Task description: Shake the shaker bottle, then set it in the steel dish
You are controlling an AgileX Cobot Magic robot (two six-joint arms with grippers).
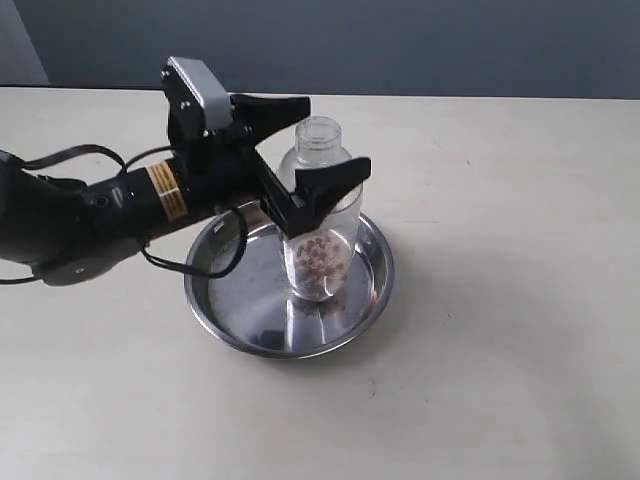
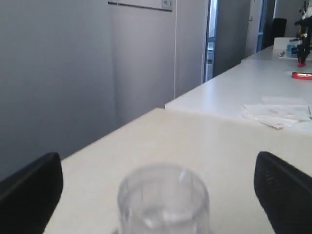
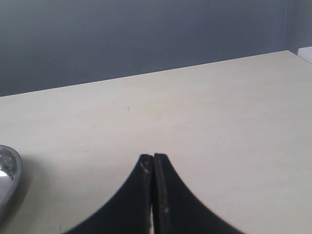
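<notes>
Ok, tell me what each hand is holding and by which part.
Nothing is held. The left hand is open around the shaker bottle, clear of it; the bottle stands in the steel dish. The right hand is shut on nothing.

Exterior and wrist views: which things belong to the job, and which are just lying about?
Job: shaker bottle standing in the steel dish; left gripper open around it.
Lying about: papers and a red object on a far table; right gripper, shut, idle.
</notes>
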